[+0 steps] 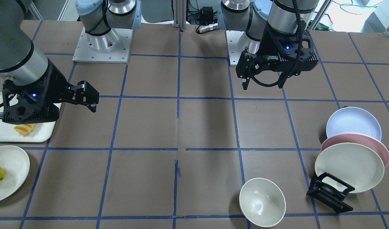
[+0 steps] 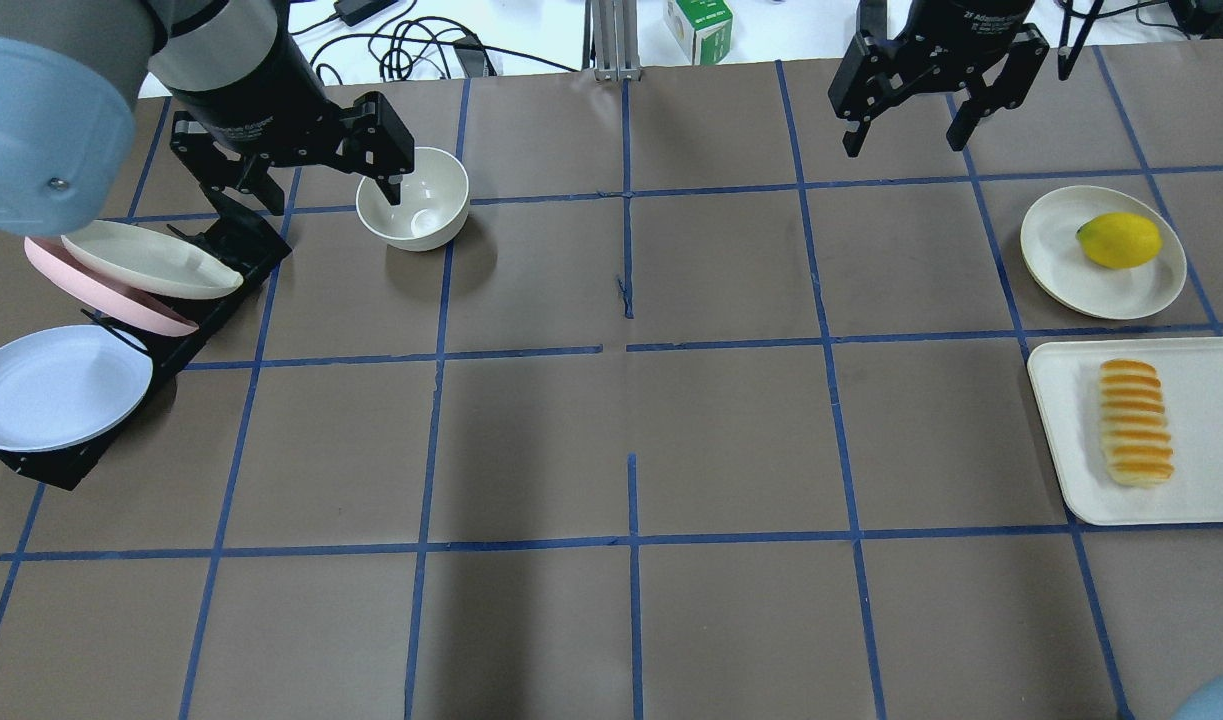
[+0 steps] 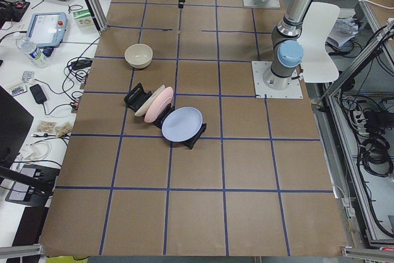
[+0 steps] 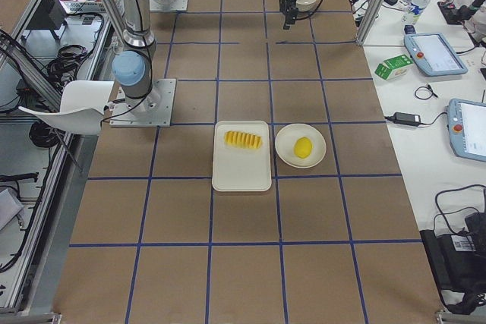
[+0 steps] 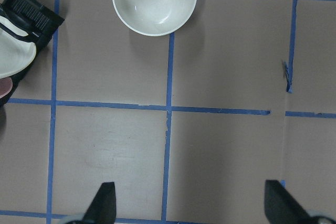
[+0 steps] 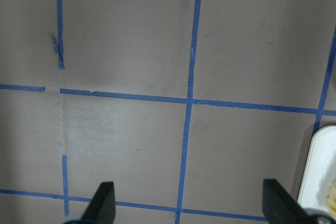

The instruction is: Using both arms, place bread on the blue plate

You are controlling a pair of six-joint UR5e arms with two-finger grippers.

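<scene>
Ridged yellow-orange bread loaf [image 2: 1136,422] lies on a cream rectangular tray [image 2: 1211,480], the round lavender-blue plate [image 2: 56,385] racked well apart; left gripper [image 2: 331,195] and right gripper [image 2: 906,145] gape empty.

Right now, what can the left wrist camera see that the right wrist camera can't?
Only the left wrist camera sees the cream bowl and the black rack holding a cream plate. Only the right wrist camera sees the edge of the white tray and a sliver of the bread. Both show the brown table with blue tape and open fingertips: the left gripper and the right gripper.
</scene>
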